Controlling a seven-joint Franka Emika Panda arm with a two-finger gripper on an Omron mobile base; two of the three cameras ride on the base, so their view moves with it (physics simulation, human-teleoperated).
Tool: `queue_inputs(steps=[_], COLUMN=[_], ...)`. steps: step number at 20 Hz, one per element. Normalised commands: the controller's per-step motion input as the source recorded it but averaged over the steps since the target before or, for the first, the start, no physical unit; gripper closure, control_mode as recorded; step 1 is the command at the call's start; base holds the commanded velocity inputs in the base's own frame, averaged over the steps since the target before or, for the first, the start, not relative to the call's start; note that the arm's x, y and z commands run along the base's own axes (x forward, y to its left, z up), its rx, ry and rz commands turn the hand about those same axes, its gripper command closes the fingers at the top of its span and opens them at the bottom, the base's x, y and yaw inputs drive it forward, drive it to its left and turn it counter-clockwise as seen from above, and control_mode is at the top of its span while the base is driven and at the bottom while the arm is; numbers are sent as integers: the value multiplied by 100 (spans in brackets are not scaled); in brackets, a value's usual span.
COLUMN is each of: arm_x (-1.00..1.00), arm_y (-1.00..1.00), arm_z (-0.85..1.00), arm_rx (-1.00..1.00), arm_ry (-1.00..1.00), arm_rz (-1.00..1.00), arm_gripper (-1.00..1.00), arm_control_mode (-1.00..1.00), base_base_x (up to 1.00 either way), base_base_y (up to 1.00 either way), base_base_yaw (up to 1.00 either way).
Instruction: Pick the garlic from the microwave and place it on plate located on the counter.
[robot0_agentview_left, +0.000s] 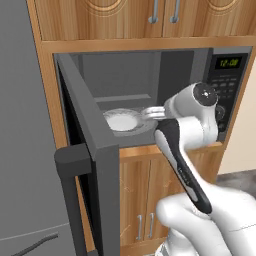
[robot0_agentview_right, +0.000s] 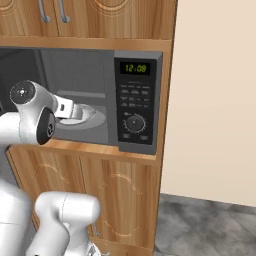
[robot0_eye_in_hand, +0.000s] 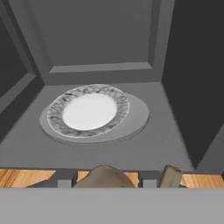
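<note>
Wooden cabinetry (robot0_agentview_right: 120, 190) frames a built-in niche, with 2 handled doors above and panelled doors below; a beige wall (robot0_agentview_right: 215, 100) and dark grey stone-patterned floor (robot0_agentview_right: 210, 225) are seen to the right in the right base view, and a tall grey fridge (robot0_agentview_left: 22, 125) stands at the left of the left base view. Within the niche the microwave (robot0_agentview_right: 132, 102) is set on a wooden shelf, its door (robot0_agentview_left: 92, 160) swung wide open toward the left with the thick bar handle at its outer edge; the green clock, keypad and round knob are on the right-hand panel. On the grey cavity floor a round turntable disc (robot0_eye_in_hand: 138, 118) is seen, and on it a shallow plate (robot0_eye_in_hand: 89, 111) with a white centre and a grey mottled rim. The gripper (robot0_eye_in_hand: 107, 181) is at the front edge of the cavity, just over the wooden shelf lip, and its fingers are closed on the garlic (robot0_eye_in_hand: 105, 177), an olive-tan bulb seen at the bottom of the hand view between the 2 dark tips. A short tan stub (robot0_eye_in_hand: 169, 176), apparently the stem tip, is seen beside the right tip; the long axis of the bulb thus seems to lie across the hand view, stem toward that view's right, though this cannot be confirmed.
</note>
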Motion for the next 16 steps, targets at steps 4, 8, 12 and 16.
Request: queue_inputs(steps=[4,8,12,16], arm_x=[-100,-100,-97,-63], arm_y=[-35,-7,-5,-36], arm_z=[12,7,20,23], arm_rx=[-7,-14,-9,0], arm_ry=[4,12,15,5], arm_rz=[0,0,0,0], arm_gripper=[100,100,100,100], arm_control_mode=[-100,-100,-100,-100], base_base_x=[0,0,0,0], base_base_y=[0,0,0,0], base_base_yaw=[0,0,0,0])
